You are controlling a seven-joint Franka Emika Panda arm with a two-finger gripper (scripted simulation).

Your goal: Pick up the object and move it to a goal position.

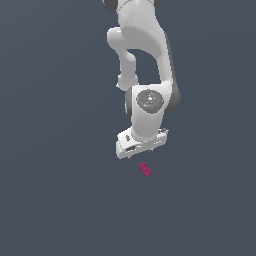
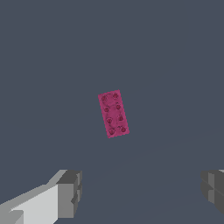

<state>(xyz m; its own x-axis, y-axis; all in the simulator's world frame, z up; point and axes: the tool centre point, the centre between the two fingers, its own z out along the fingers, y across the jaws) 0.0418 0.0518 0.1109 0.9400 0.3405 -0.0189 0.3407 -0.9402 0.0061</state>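
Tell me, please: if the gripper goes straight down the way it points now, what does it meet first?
Probably the bare grey surface, just beside the pink brick. The open gripper has wide-apart fingers, and the brick lies a little ahead of the gap between them; depth is unclear.

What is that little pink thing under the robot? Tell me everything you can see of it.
It is a tiny magenta-pink toy brick, rectangular, with two rows of small round studs on top, eight by the wrist view's count. It looks like matte plastic and undamaged. It lies flat, studs up, on the plain dark grey surface, turned at a slant. Nothing else touches it: the white gripper hangs above with its grey fingers spread wide apart, holding nothing. In the exterior view it sits just below the gripper, slightly toward that view's right.
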